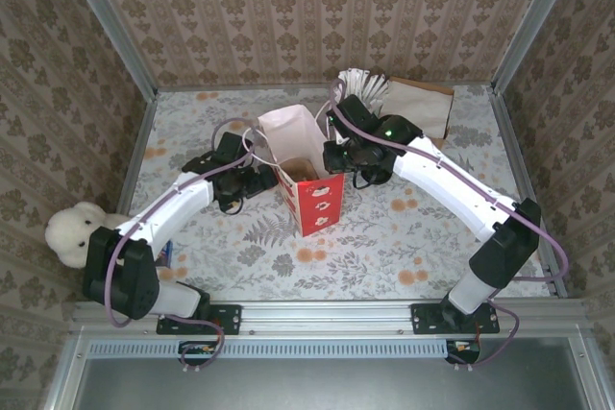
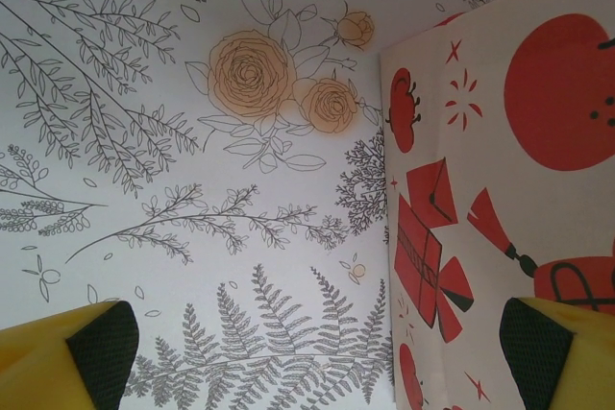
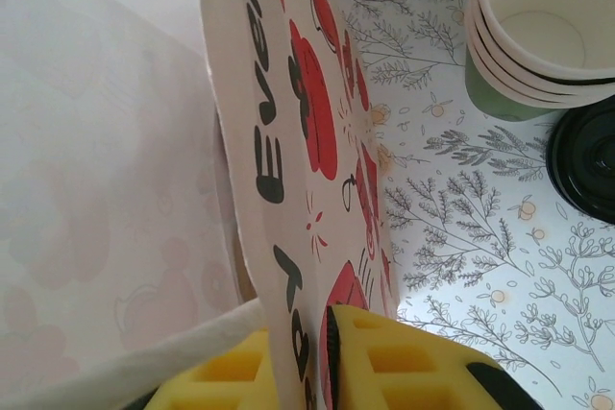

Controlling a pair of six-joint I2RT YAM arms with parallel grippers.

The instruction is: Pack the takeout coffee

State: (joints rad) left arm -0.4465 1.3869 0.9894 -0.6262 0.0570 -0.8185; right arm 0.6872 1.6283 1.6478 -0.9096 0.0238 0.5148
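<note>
Item: packing station, floral worktop (image 1: 384, 247), listed from the lower edge of the top view upward. Lower left: white plush toy (image 1: 69, 232), just beside the left arm's base and outside the work. Left arm: rises diagonally from the lower left toward centre, wrist low beside the left side of the paper bag (image 1: 315, 201). The left fingers (image 2: 96, 357) stand wide apart and hold nothing. In the left wrist view one black pad is at the lower left over bare worktop, the other at the lower right in front of the bag's printed side. Right arm: sweeps from the lower right up and leftward, wrist bent in at the bag's upper right rim. The right fingers (image 3: 404, 367) are clamped on the bag's wall, one inside and one outside. Centre: the bag stands upright, mouth open, red print outward. Upper right of the right wrist view: stack of lidless green cups (image 3: 538, 36), with a black lid (image 3: 588, 165) flat beside it. Far upper right: brown paper bags (image 1: 423, 108) lying flat. Takeout coffee: its place cannot be told, and a brownish patch low inside the bag is not identifiable. Step, as judged: the bag is being held open and steady. Next move, as judged: the free left fingers close at the bag's left side while the right grip holds the wall back.
</note>
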